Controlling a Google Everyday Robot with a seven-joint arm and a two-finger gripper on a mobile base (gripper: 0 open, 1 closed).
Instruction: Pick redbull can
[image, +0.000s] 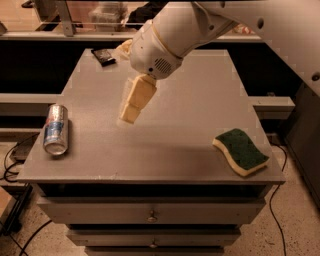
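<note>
The redbull can (55, 129) lies on its side near the left front edge of the grey table (170, 145), shiny top toward the front. It is silver with blue panels. My gripper (132, 106), cream-coloured at the end of the white arm (170, 35), hangs over the middle-left of the table, pointing down and to the left. It is to the right of the can, well apart from it, and holds nothing that I can see.
A green and yellow sponge (240, 151) lies near the table's front right corner. A small dark flat object (104, 56) lies at the back left corner. Drawers (150, 215) sit under the tabletop. Cables run on the floor at the left.
</note>
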